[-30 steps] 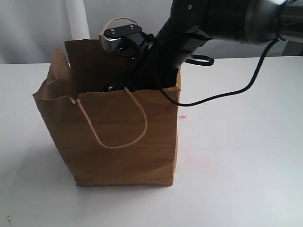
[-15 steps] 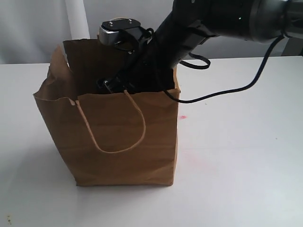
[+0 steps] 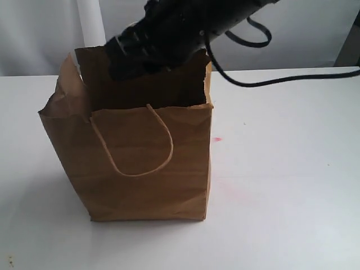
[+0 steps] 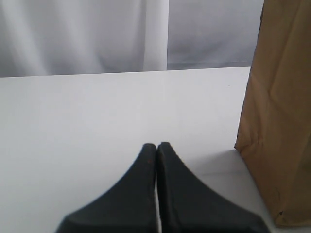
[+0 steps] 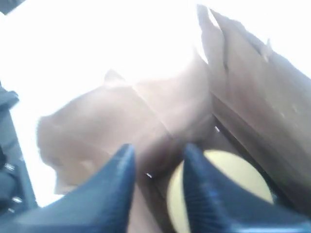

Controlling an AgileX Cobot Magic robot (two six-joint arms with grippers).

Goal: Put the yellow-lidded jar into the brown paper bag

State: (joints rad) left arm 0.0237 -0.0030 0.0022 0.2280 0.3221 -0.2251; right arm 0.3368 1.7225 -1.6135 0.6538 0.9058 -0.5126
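Item: small clear jar with round mustard-yellow lid [image 5: 233, 182], sitting inside large brown kraft paper bag [image 3: 152, 157], upright on white table [image 3: 281, 180].
Right gripper [image 5: 158, 153]: jaws apart, empty, above the jar within the bag mouth.
Left gripper [image 4: 156, 146]: jaws together, beside the bag.
Step, judged: jar delivered; next calls for lifting the arm clear of the bag's rim.

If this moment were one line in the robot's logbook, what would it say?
yellow-lidded jar: inside brown paper bag | right tool: open, above jar | left tool: shut, beside bag
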